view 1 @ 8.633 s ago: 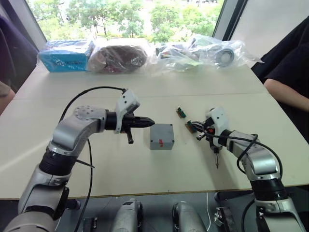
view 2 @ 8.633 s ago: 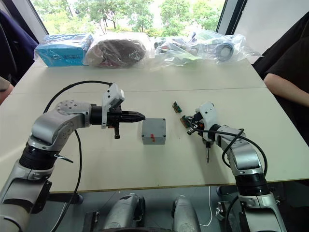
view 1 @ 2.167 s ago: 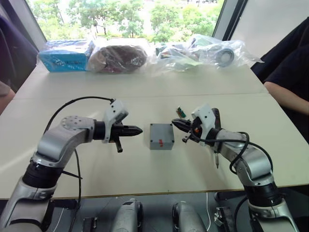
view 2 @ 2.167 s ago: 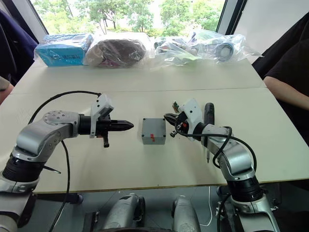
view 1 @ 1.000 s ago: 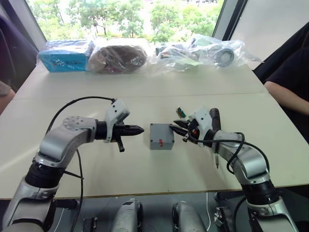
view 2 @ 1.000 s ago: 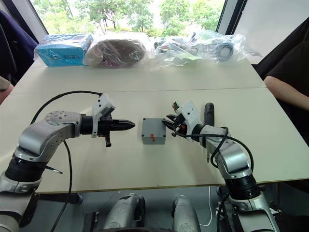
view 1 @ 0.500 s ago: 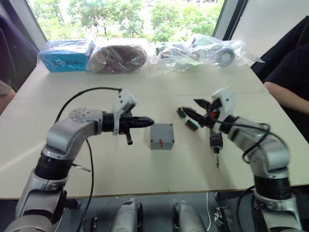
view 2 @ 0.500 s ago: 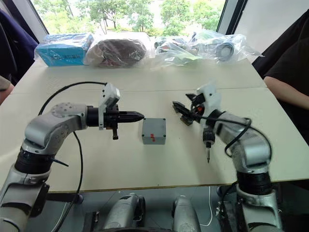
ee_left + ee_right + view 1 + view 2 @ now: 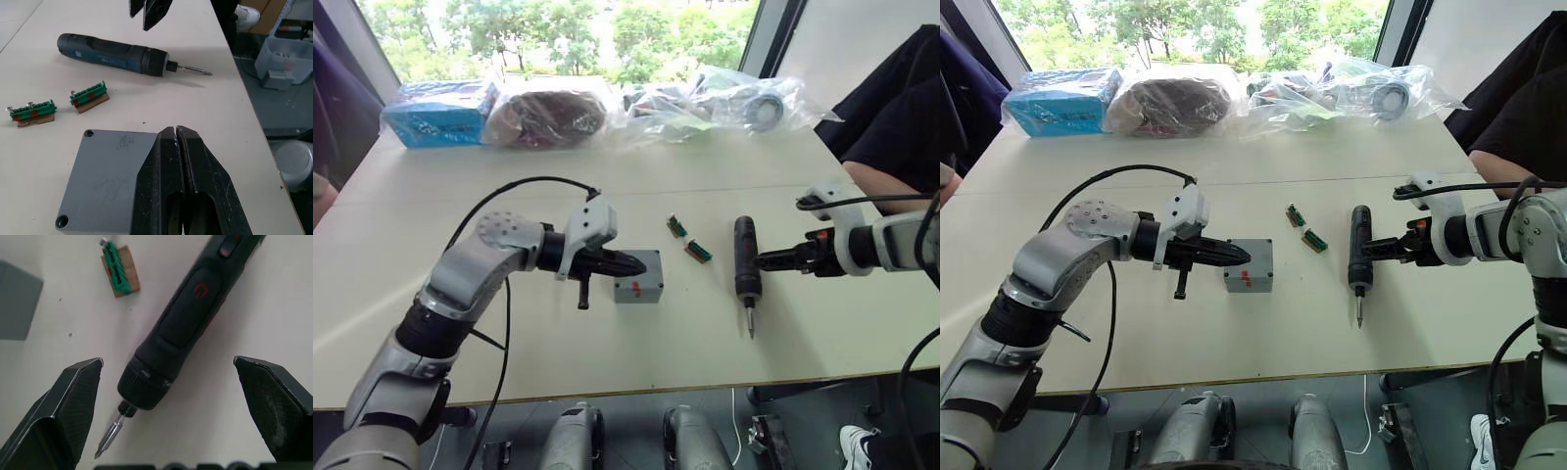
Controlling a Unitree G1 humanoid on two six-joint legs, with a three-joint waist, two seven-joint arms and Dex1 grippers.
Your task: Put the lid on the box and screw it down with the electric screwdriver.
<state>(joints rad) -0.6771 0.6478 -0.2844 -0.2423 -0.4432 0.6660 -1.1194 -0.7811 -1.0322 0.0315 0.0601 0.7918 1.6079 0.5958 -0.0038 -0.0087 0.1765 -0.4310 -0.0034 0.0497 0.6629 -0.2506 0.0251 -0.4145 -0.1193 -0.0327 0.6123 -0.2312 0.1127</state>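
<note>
Now the box [image 9: 637, 276] stands near the middle of the pale surface [image 9: 509, 352], with the lid [image 9: 105, 183] on top of it; in the left wrist view the grey top is flat and shows a screw hole at two corners. A small red mark is on the side of the box that faces the robot.

The left gripper [image 9: 643, 264] reaches in from the left, and its two black fingers [image 9: 168, 191] are pressed together, holding nothing. Their tips lie over the lid; whether they touch it I cannot tell.

The electric screwdriver [image 9: 744, 268] lies flat on the surface to the right of the box, apart from it, with its thin metal bit pointing toward the robot. Two small green circuit pieces [image 9: 688, 240] lie between the box and the screwdriver, a little farther from the robot.

The right gripper [image 9: 766, 260] is just beside the right side of the screwdriver. Its fingers [image 9: 58, 416] are spread wide, one on each side of the tool in the right wrist view, and they do not close on it.

Along the far edge of the surface lie a blue packet [image 9: 431, 111] and several clear plastic bags [image 9: 705, 96]. A person's dark sleeve [image 9: 891, 127] is at the right side.
</note>
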